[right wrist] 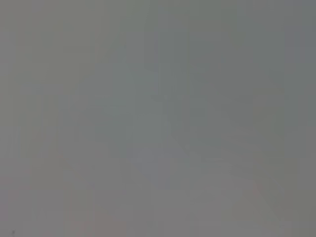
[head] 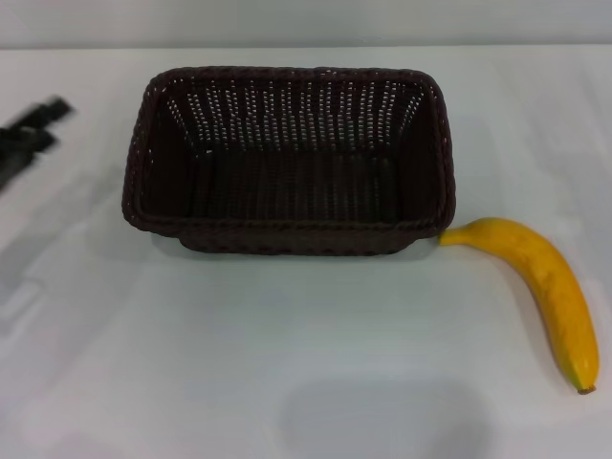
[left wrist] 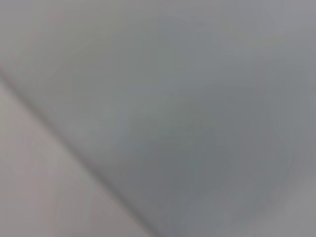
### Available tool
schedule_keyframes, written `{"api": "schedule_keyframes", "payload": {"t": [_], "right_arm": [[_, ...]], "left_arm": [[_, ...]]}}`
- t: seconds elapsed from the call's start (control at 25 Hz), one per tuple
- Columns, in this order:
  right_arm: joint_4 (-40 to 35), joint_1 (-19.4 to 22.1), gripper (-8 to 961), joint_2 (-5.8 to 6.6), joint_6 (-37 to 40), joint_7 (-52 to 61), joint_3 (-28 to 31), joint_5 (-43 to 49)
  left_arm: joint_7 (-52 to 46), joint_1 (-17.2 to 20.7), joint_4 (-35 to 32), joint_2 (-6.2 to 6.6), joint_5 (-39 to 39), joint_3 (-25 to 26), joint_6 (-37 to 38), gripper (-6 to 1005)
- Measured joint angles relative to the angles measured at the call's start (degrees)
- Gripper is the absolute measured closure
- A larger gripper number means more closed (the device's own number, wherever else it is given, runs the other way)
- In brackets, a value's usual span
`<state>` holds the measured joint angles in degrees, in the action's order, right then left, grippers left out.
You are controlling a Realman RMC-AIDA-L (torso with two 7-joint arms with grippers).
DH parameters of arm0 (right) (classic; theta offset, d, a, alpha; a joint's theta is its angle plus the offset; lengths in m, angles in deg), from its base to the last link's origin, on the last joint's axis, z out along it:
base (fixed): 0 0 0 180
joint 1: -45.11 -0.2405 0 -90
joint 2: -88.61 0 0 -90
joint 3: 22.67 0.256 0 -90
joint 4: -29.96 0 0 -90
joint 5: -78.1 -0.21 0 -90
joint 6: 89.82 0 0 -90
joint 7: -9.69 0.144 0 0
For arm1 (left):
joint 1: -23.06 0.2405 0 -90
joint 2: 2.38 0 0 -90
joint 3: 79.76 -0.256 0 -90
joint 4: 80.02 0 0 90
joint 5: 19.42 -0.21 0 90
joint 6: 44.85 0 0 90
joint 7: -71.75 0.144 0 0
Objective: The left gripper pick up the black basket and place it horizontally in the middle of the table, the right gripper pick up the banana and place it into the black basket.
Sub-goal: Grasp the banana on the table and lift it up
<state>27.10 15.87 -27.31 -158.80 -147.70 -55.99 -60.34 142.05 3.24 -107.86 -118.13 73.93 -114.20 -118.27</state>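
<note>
already the basket [head: 287,163] sat lengthwise across the middle of the tabletop [head: 287,363], its long side facing me and its mouth up, which was how the task wanted it, so i judged that part done or nearly so. inside it i saw nothing, only the dark woven floor and slotted walls.

the banana [head: 540,287] lay on the tabletop to the right of the basket, its stem end touching or all but touching the basket's near right corner, and its body curving away toward me with the brown tip nearest. it was not in the basket, so the second part was not yet done.

the left gripper [head: 29,139] showed only as a dark blurred shape at the far left edge of the head view, well apart from the basket and holding nothing that i could see; whether it was open or closed i could not tell. the right gripper was nowhere in the head view, and both wrist views gave me only featureless grey.

my judgement was that the banana's free middle, clear of the basket wall, offered the right gripper the easiest hold.
</note>
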Motion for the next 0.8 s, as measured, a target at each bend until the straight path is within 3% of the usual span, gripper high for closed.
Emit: {"api": "schedule_keyframes", "payload": {"t": [0.12, 0.24, 0.4, 0.56, 0.68, 0.8], "right_arm": [[-0.1, 0.8, 97, 0.05, -1.3, 4.3, 0.5, 0.0], [-1.9, 2.3, 97, 0.69, -2.1, 16.3, -0.6, 1.0], [-9.2, 6.2, 97, 2.2, -1.2, 36.3, -5.0, 5.8], [-22.4, 11.6, 97, 6.21, -1.1, 61.4, -10.5, 18.7], [-31.7, 13.3, 97, 8.64, -5.4, 70.4, -13.5, 30.5], [-42.0, 14.6, 96, 8.43, -9.1, 76.8, -14.3, 42.8]], "left_arm": [[10.1, 3.1, 0.4, -1.99, 7.8, 4.6, -1.5, 213], [21.8, 5.3, 4.6, -3.4, 17.7, 7.9, -2.2, 215], [38.1, 5.9, 13.6, -3.08, 29.7, 8.4, -2.9, 217], [48.7, 5.6, 16.5, -3.3, 33.5, 8.4, -2.1, 219], [51.8, 4.5, 17.4, -3.24, 35.0, 8.5, 0.4, 220], [53.8, 2.7, 18.0, -3.24, 35.7, 8.5, 3.1, 221]]}}
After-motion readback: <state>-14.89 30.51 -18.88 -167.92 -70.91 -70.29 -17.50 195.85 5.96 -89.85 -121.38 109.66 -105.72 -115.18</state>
